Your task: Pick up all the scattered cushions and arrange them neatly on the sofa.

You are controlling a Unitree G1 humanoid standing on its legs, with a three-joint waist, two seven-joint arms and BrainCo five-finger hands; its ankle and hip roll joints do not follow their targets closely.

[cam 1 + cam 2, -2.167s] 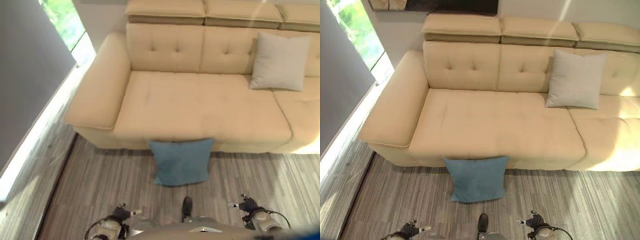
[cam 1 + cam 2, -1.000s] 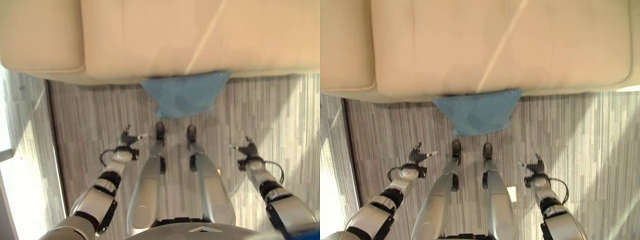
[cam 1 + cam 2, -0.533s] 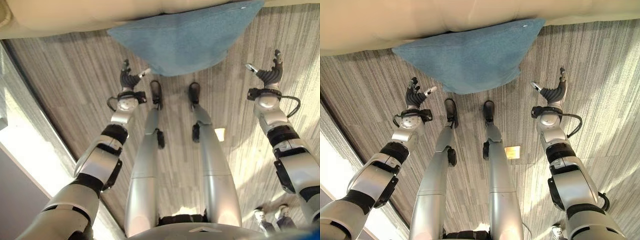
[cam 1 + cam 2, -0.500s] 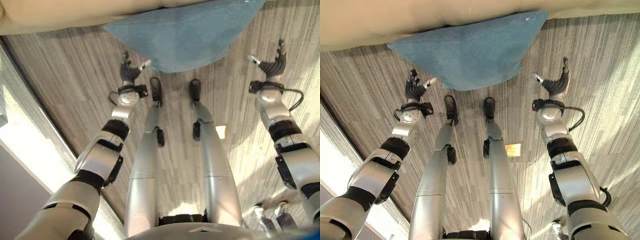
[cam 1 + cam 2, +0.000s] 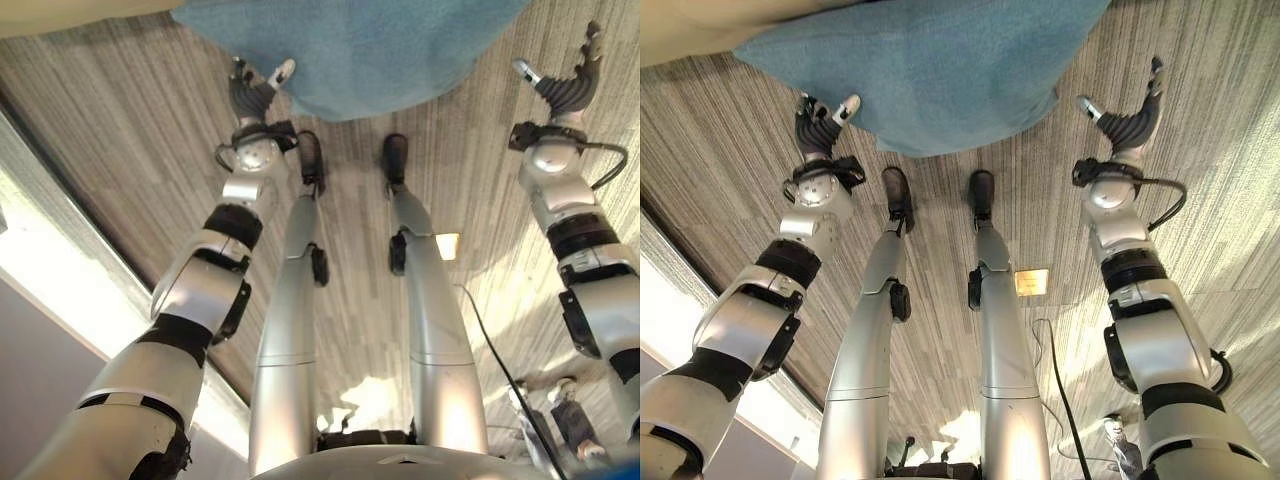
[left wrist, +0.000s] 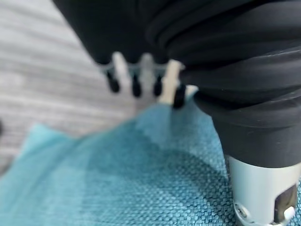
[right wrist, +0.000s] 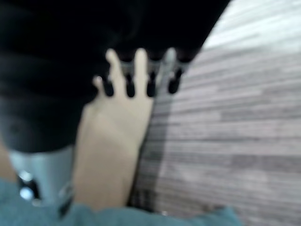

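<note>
A blue cushion (image 5: 350,50) lies on the grey striped floor, its far edge against the beige sofa (image 5: 680,30). My left hand (image 5: 252,95) is open at the cushion's left edge, thumb tip against the fabric; its wrist view shows the fingers (image 6: 136,77) stretched over the blue cushion (image 6: 117,179). My right hand (image 5: 565,90) is open a little to the right of the cushion's right corner, apart from it. In the right wrist view the fingers (image 7: 141,66) point at the sofa's beige front (image 7: 113,141), and the cushion's corner (image 7: 141,219) lies below.
Grey striped carpet (image 5: 130,130) surrounds the cushion. A bright strip of pale floor (image 5: 60,270) runs along a grey wall (image 5: 30,380) on my left. A small yellow label (image 5: 447,245) lies on the carpet.
The camera has tilted further down and closer to the floor. Both hands have reached forward, the left one arriving at the cushion's left edge and the right one drawing level with its right corner.
</note>
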